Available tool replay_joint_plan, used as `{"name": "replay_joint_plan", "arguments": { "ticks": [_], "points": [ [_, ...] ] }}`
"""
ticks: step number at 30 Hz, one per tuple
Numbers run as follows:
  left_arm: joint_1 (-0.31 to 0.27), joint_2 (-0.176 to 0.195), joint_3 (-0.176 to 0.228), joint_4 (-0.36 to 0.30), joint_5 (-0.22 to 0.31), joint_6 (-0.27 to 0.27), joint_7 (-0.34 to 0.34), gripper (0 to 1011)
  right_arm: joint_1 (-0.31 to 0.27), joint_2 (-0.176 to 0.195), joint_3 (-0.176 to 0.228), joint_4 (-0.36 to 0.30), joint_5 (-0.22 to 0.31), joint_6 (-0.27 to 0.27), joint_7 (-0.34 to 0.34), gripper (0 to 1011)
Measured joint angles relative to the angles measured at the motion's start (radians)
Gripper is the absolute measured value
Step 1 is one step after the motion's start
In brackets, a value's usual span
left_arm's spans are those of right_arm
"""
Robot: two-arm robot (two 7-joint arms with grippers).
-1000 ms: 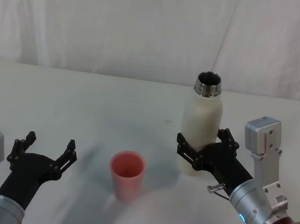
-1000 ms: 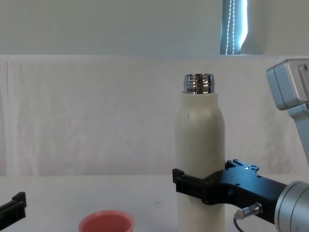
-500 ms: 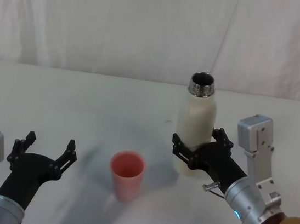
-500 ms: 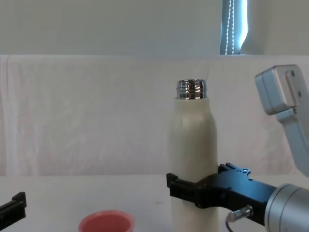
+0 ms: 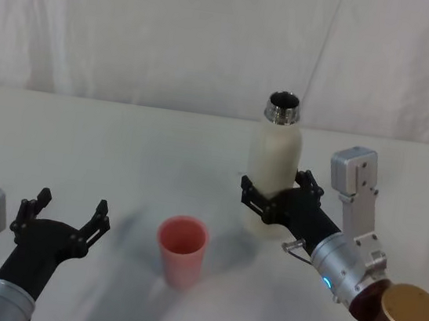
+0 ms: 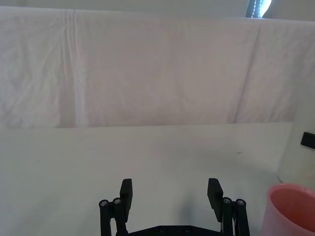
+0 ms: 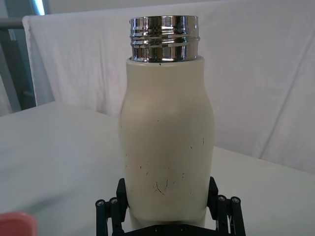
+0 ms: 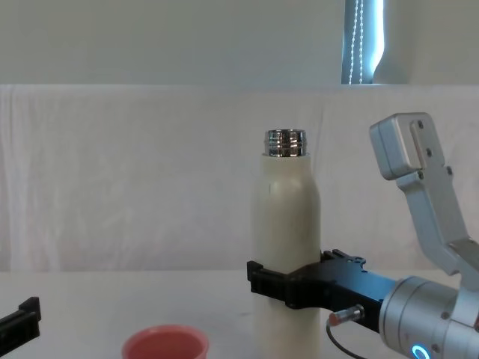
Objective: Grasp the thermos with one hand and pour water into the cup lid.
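Right hand [image 5: 272, 205] is clamped around the lower body of the thermos [image 5: 273, 168], 1 black finger on each side of the cream wall, as the right wrist view shows with the bottle [image 7: 166, 147] standing straight up out of the grip. From where I stand the bottle looks upright, its long axis vertical, silver neck open at the top; whether its base touches the desk [image 5: 121, 148] or hangs just above it I cannot tell.

Down at about 8 o'clock from the thermos, nearer the robot, stands the cup lid, pink, mouth up, apart from the bottle with bare desk between them. That is the relation the pour hangs on, to my eye: the neck has to tip over toward 8 o'clock, and it sits well above the cup lid's rim, so the bottle likely needs carrying closer before it tilts.

Left hand [image 5: 64, 220] rests low at 9 o'clock from the cup lid, fingers spread wide and holding nothing. It is close to the cup lid, but the right arm has the bottle, so the pour falls to that arm.
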Motion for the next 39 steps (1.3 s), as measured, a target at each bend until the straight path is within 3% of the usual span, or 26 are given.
{"name": "replay_joint_plan", "arguments": {
  "ticks": [15, 31, 34, 39],
  "points": [
    [0.0, 0.0, 0.0, 0.0, 0.0, 0.0, 0.0, 1001, 0.067, -0.024, 0.004, 0.129, 0.023, -0.042, -0.003, 950],
    [0.0, 0.0, 0.0, 0.0, 0.0, 0.0, 0.0, 1001, 0.081, -0.026, -0.001, 0.162, 0.024, -0.05, -0.001, 952],
    [0.0, 0.0, 0.0, 0.0, 0.0, 0.0, 0.0, 1001, 0.082, -0.025, -0.002, 0.162, 0.024, -0.046, -0.002, 1001],
    [0.0, 0.0, 0.0, 0.0, 0.0, 0.0, 0.0, 1001, 0.082, -0.024, -0.003, 0.156, 0.025, -0.037, -0.002, 1001]
  ]
}}
